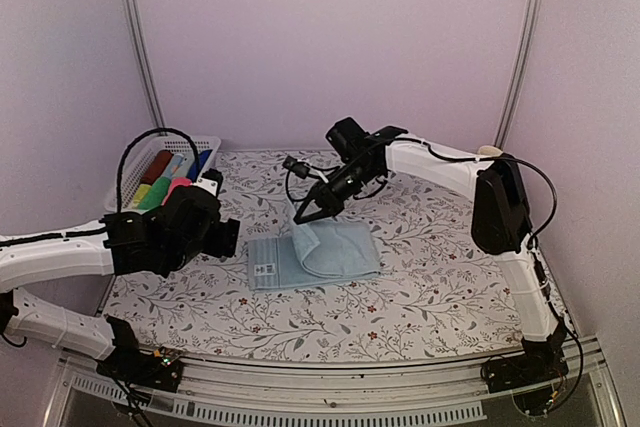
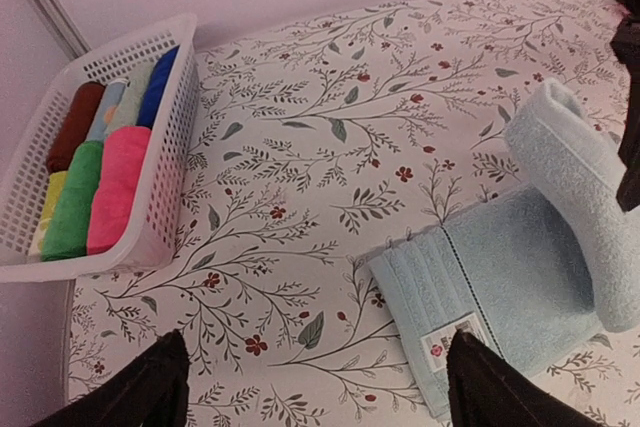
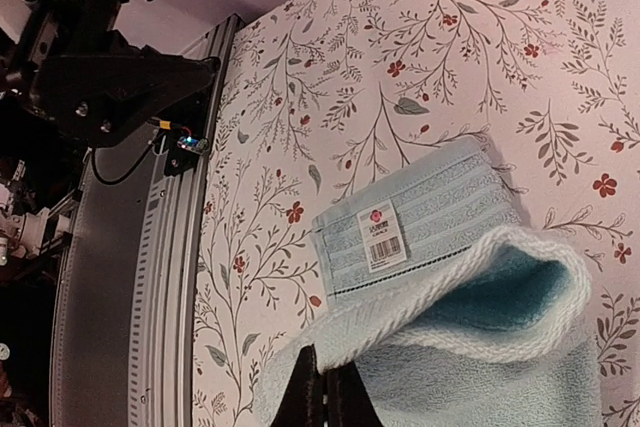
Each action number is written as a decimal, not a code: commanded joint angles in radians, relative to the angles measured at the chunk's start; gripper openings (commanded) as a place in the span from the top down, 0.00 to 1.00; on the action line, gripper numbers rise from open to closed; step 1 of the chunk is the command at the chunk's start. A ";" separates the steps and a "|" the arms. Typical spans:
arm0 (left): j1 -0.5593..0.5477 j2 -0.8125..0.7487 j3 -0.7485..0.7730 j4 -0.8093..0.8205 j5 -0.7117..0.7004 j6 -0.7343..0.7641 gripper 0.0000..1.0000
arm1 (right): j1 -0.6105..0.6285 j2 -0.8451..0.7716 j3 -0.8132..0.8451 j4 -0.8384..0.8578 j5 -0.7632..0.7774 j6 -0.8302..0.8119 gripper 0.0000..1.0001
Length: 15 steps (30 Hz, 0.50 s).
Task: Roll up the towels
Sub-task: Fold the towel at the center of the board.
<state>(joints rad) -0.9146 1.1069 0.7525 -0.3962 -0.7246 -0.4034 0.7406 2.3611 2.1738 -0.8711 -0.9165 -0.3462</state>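
Note:
A pale blue towel (image 1: 320, 255) lies on the flowered table, its right part folded back over itself in a loose loop (image 2: 580, 187). My right gripper (image 3: 328, 387) is shut on the towel's (image 3: 480, 347) white-edged hem, holding that edge up above the flat part; from above the gripper (image 1: 303, 215) sits at the fold's far-left corner. The left gripper (image 2: 318, 377) hangs open over the table at the towel's labelled left end, both fingers left of the towel, nothing between the fingers. A bright pink towel (image 2: 118, 187) lies rolled in the basket.
A white mesh basket (image 2: 172, 137) at the table's far left holds several rolled cloths: red, dark blue, green and yellow beside the pink one. The left arm (image 1: 165, 232) reaches in low from the left. A metal rail (image 3: 165, 277) runs along the table's near edge.

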 commanded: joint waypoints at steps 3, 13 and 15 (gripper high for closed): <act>0.011 -0.006 -0.016 -0.003 -0.015 -0.007 0.10 | 0.006 0.076 0.023 0.086 -0.010 0.041 0.98; 0.011 0.026 -0.023 0.014 -0.004 -0.006 0.10 | 0.008 0.123 0.023 0.153 -0.024 0.069 0.98; 0.011 0.028 -0.025 0.017 -0.004 -0.006 0.10 | 0.011 0.131 0.023 0.161 -0.028 0.071 0.98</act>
<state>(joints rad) -0.9142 1.1252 0.7414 -0.3943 -0.7254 -0.4046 0.7414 2.4615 2.1738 -0.7555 -0.9173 -0.2916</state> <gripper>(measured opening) 0.901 0.024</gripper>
